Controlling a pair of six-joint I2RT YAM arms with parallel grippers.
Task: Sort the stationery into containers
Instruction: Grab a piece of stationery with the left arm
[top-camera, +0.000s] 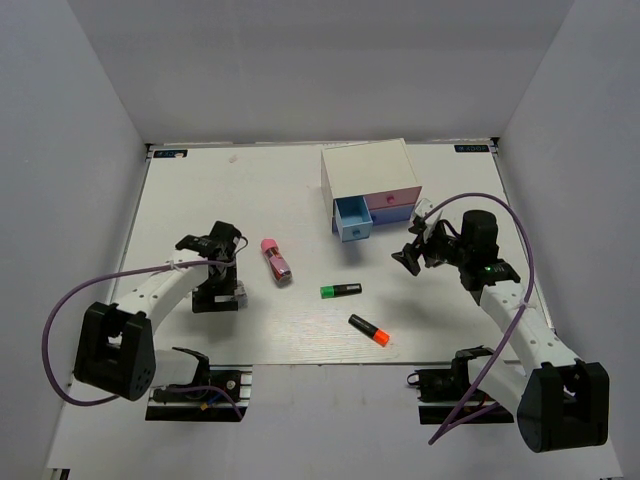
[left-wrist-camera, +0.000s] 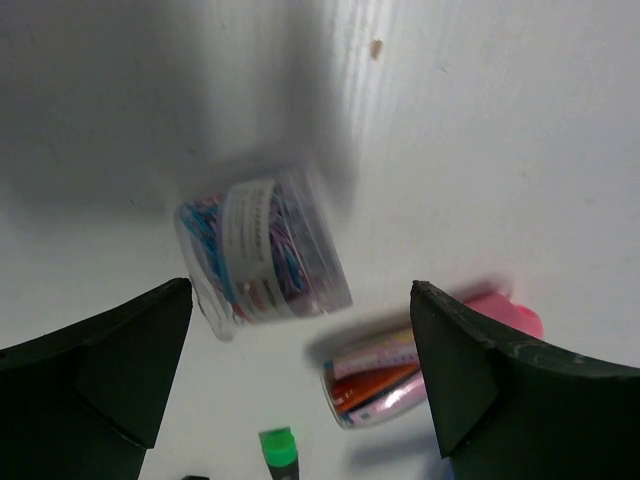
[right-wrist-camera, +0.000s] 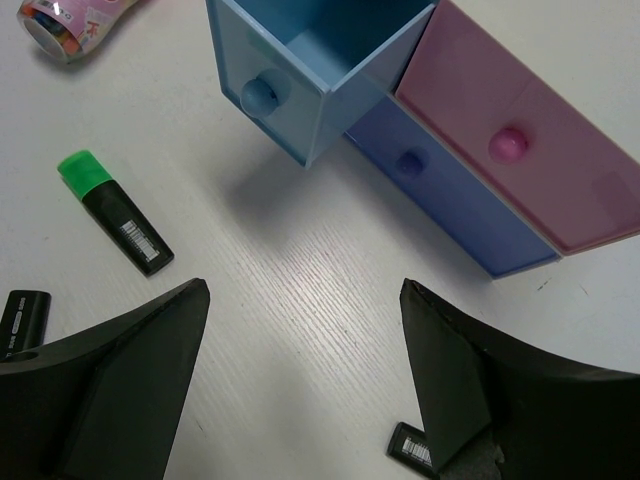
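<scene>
**Stationery laid out before sorting.** The green highlighter (top-camera: 340, 291) lies flat on the table (top-camera: 200, 190) at 6 o'clock of the drawer box (top-camera: 368, 170). The orange highlighter (top-camera: 369, 330) lies farther out, near the same line. The pink oblong item (top-camera: 276, 259) lies at 8 o'clock of the box. A small clear jar of coloured clips (left-wrist-camera: 262, 255), blurred in the left wrist view, lies near the pink item.

The light-blue drawer (right-wrist-camera: 300, 70) stands pulled out with nothing showing inside it, presumably so that items can be dropped in from above. The pink drawer (right-wrist-camera: 520, 150) and the blue-violet drawer (right-wrist-camera: 450, 195) are closed. No item is in a drawer yet.

The right hand (right-wrist-camera: 303, 290) hovers at 5 o'clock of the box. It is released, with nothing between its fingers. In the top view the green highlighter is near it, at about 8 o'clock.

The left hand (left-wrist-camera: 300, 300) is also released and spread wide. It points down at the jar, which sits at 12 o'clock just ahead of the fingertips and touches neither. This pose looks like the approach to a pick.
</scene>
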